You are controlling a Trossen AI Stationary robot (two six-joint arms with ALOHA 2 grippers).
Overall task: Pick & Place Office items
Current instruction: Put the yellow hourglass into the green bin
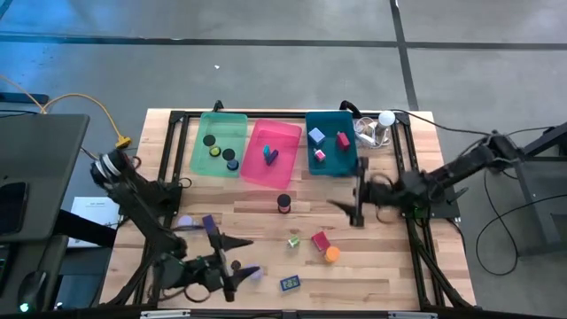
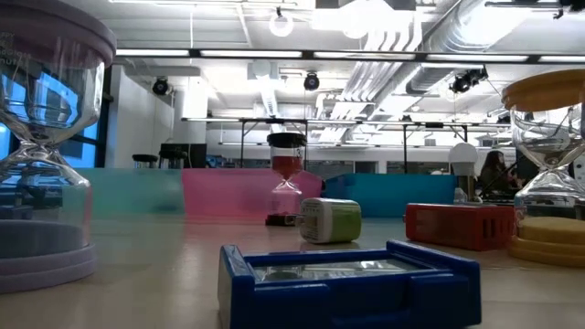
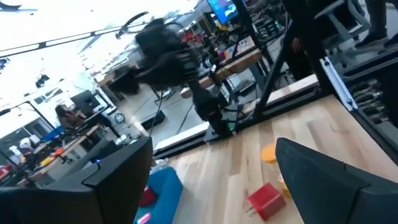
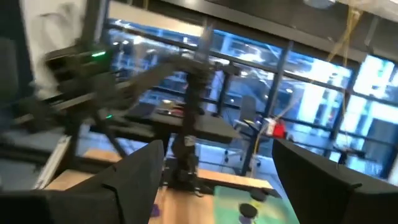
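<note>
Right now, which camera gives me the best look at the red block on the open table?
The low view: the red block sits in sharp side profile, nothing covering it. The high view shows it small, beside the orange disc, good for position only. The left wrist view catches it near the frame edge, blurred. The right wrist view misses it.

Open-plan lab: exposed ducts (image 2: 430,37), workbenches (image 2: 347,123)

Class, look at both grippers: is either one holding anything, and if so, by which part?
Nothing is held. The left gripper and the right gripper both hang above the table with jaws open and empty.
</note>
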